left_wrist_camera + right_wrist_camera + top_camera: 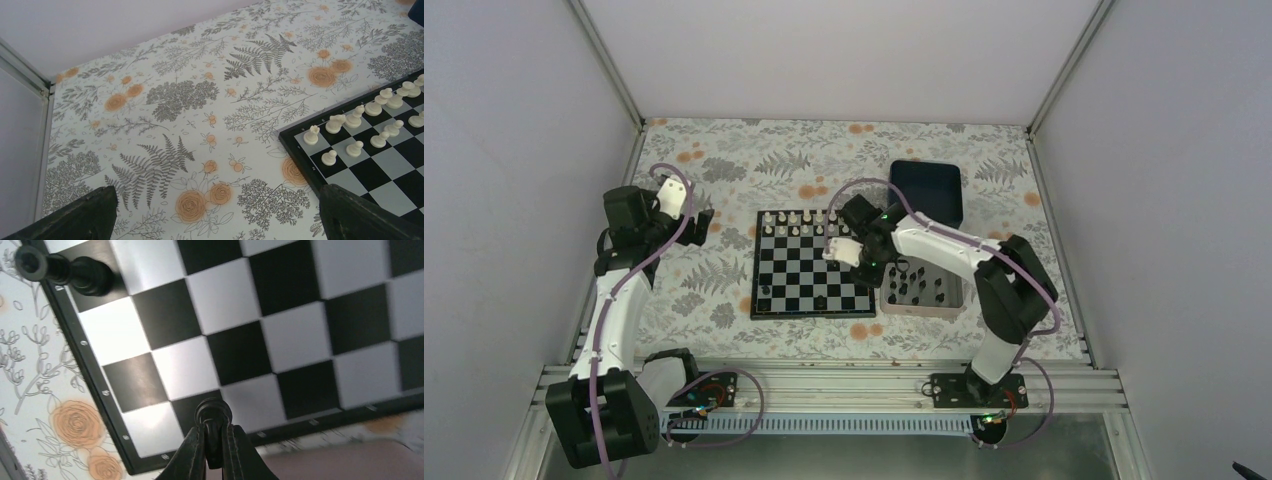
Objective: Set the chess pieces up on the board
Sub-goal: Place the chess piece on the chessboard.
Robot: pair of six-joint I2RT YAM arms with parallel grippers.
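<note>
item: black pawn (213, 412), pinched upright in the right jaws, head clear of the tips, long axis in line with the jaws. position: over the board (809, 275), toward its 3 o'clock edge, free squares directly beneath. left jaws: spread, empty, above the desk (165, 100) at the board's 10 o'clock. nearer: right arm (944, 242).

**Soft, even light; one smeared close-up**

From above, light falls flat and diffuse off pale walls, with barely a shadow on the tabletop (724, 170). The left wrist view is sharp on the floral print, though the fingers (75, 220) of the left gripper (216, 200) are dark and soft. The right wrist view smears the board (280, 315) rightward. Its pale squares glare, and the chess piece (213, 415) pinched in the right gripper (214, 440) is a silhouette.
</note>
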